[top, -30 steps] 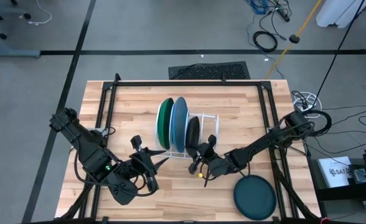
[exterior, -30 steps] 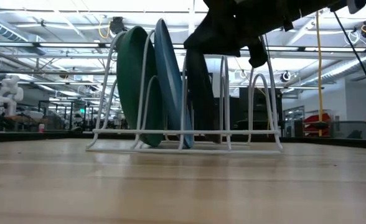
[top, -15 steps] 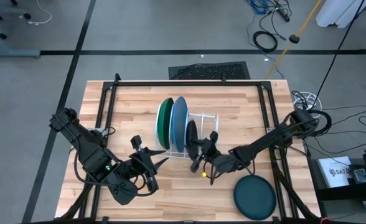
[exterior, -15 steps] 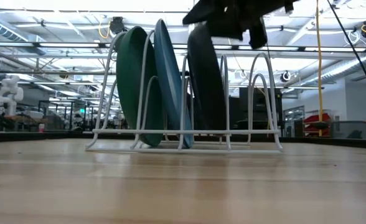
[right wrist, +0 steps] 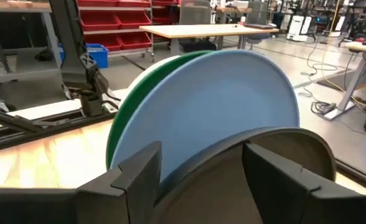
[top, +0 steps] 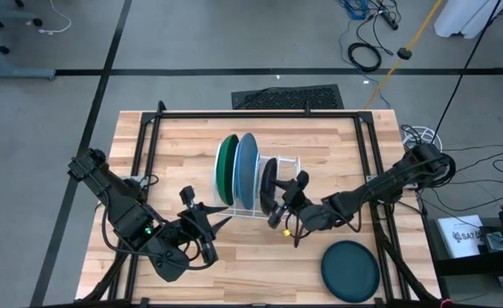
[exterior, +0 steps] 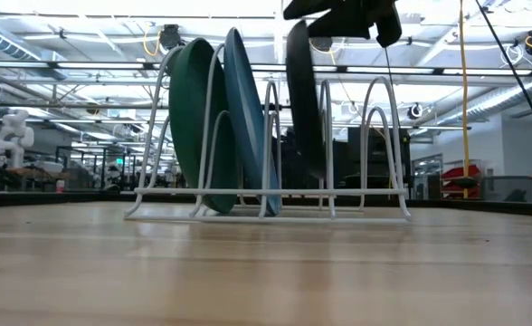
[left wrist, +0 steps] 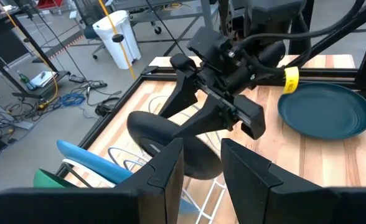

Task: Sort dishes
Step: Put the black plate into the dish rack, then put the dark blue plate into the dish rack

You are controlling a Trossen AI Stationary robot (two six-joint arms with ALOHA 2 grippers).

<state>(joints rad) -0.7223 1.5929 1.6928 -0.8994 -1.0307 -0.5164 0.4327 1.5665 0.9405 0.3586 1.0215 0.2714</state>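
- The right claw (top: 287, 204) stands with fingers apart, astride the black plate's (top: 268, 186) rim, not clamped.
- The black plate stands upright in the white rack (top: 287, 164), beside the light blue plate (top: 246, 168).
- The left claw (top: 215, 220) waits half apart, holding nothing.

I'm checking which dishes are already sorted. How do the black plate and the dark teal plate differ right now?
The black plate stands on edge in the white wire rack; the dark teal plate lies flat on the table. The black one is next to the light blue plate with the right gripper beside it; the teal one lies alone near the table's edge. Both are round and smaller than the racked green plate.
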